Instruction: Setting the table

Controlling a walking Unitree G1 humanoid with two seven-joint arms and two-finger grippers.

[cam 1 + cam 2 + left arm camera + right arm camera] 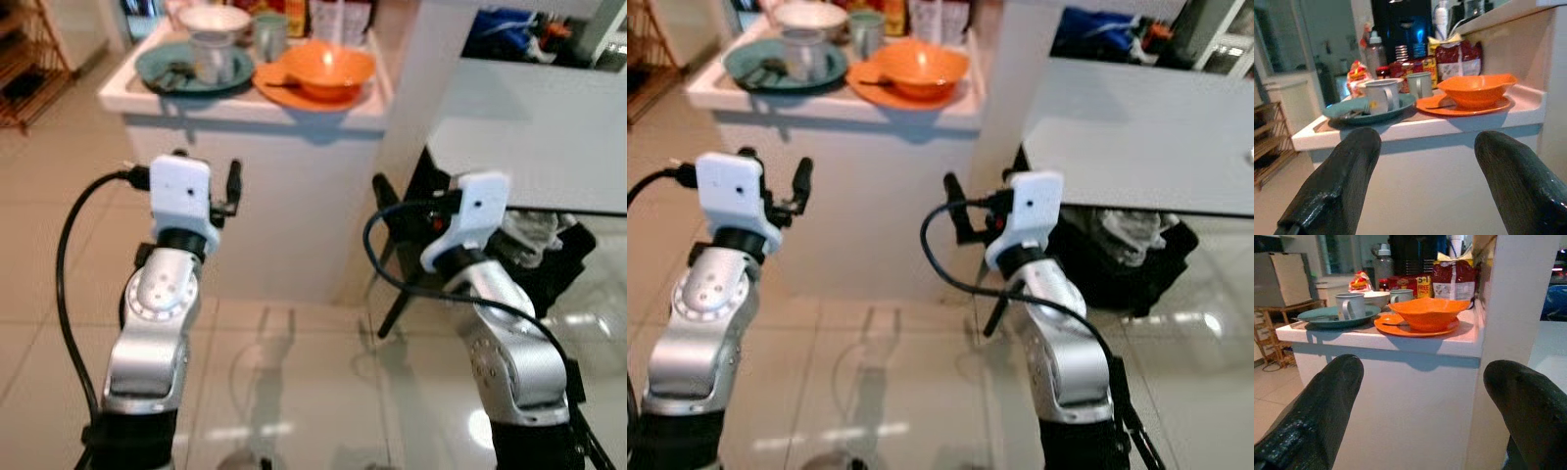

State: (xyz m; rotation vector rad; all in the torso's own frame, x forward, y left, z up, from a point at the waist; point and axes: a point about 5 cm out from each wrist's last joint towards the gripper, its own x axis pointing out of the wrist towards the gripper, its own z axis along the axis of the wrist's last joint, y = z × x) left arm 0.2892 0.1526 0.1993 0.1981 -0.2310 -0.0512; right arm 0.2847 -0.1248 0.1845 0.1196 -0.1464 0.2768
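Left eye view: dishes are being approached; the orange bowl (328, 67) is sitting on the counter (294, 113) ahead of and above both grippers. Left wrist view: the left gripper (1425, 166) is being held spread, empty. Right wrist view: the right gripper (1425, 396) likewise; a forward reach is likely needed next.

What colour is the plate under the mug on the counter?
Teal green; the plate under the mug shows best in the right wrist view.

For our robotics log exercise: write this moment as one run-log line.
stage: approach | left gripper: open, empty | right gripper: open, empty | orange bowl: on orange plate, counter
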